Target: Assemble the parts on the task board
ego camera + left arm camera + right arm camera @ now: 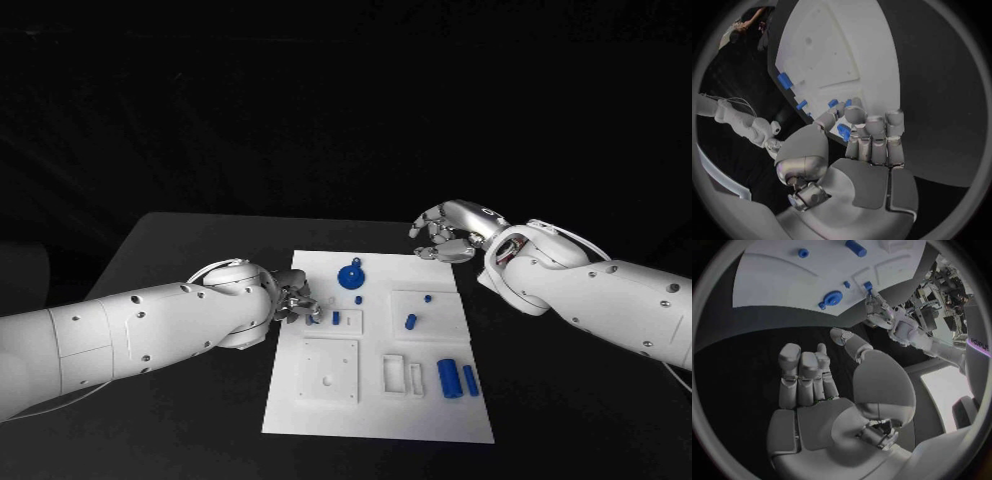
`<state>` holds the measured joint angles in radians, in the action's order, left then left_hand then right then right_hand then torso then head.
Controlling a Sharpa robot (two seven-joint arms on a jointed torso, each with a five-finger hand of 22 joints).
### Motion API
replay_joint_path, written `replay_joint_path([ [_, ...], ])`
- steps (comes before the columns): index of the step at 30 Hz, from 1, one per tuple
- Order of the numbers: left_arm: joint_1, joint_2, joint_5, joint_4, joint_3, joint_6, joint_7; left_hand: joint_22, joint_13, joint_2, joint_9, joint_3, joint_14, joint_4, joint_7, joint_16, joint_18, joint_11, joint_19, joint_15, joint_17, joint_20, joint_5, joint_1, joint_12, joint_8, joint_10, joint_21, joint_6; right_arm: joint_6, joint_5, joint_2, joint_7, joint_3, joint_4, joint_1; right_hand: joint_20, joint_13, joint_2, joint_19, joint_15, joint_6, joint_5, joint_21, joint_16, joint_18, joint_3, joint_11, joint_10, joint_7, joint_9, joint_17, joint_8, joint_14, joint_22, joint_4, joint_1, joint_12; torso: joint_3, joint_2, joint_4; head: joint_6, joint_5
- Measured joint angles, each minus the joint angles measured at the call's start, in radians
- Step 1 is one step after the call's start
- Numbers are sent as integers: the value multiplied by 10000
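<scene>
A: We see the task board [378, 400], a flat matte white plate with shallow square recesses, lying in the middle of the black surface [188, 240].

B: And our left hand [296, 304] sits at the board's left edge. In the left wrist view its silver fingers [873, 132] are curled in, with a small blue part [844, 132] pinched between them and the thumb.

A: Agreed, it holds that piece. Just beside it, a short blue peg [336, 318] stands in a recessed square.

B: Farther away on the board lies a round blue gear [351, 275] with a toothed rim, and a tiny blue knob [359, 299] nearer than it.

A: To the right, a stubby blue cylinder [411, 321] rests on a raised white square. On the near right, two smooth blue cylinders [459, 379] lie side by side, touching or almost so.

B: Our right hand [450, 232] hovers over the dark surface past the board's far right corner. The right wrist view shows its metallic fingers [801, 372] half bent, apart from the thumb, nothing in them.

A: So it is loosely spread and holding nothing.
</scene>
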<state>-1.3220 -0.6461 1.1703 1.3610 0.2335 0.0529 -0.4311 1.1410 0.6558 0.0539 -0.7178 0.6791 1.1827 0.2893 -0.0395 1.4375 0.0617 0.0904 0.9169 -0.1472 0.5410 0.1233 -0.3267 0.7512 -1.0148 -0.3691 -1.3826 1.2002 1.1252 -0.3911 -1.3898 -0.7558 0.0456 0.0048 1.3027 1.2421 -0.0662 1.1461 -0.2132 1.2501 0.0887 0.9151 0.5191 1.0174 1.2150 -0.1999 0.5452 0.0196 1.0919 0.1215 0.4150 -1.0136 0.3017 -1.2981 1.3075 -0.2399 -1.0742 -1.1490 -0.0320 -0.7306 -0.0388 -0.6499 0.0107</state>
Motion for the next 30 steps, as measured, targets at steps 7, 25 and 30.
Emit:
replay_joint_path([
  [7,0,39,12,-54,-2,-34,-2,9,-1,1,-9,0,20,0,19,38,0,-16,0,-21,9,0,-13,0,-36,-39,-15,0,28,1,-1,0,0,0,0,0,2,0,0,0,0,3,0,0,0,0,0,0,0,3,9,1,0,0,0,0,0,0,0,-1,2,4,-5],
  [25,-16,180,25,-193,-7,-195,-38,28,9,89,8,-47,39,-47,41,76,0,-16,0,-39,7,0,298,-98,-116,-136,-16,39,92,8,-5,6,-1,0,-4,0,10,1,0,-6,0,36,0,0,0,0,0,0,0,36,7,3,0,0,-1,0,0,1,9,0,6,14,0],
  [30,-26,205,39,-215,-14,-267,-66,40,9,66,35,-62,50,-63,43,145,0,-16,-1,-50,24,0,299,-122,-163,-136,-17,39,95,9,-6,0,-3,0,1,0,21,1,0,-15,0,35,0,0,1,0,0,0,0,36,7,-6,0,0,-1,0,0,1,11,0,6,10,1],
])
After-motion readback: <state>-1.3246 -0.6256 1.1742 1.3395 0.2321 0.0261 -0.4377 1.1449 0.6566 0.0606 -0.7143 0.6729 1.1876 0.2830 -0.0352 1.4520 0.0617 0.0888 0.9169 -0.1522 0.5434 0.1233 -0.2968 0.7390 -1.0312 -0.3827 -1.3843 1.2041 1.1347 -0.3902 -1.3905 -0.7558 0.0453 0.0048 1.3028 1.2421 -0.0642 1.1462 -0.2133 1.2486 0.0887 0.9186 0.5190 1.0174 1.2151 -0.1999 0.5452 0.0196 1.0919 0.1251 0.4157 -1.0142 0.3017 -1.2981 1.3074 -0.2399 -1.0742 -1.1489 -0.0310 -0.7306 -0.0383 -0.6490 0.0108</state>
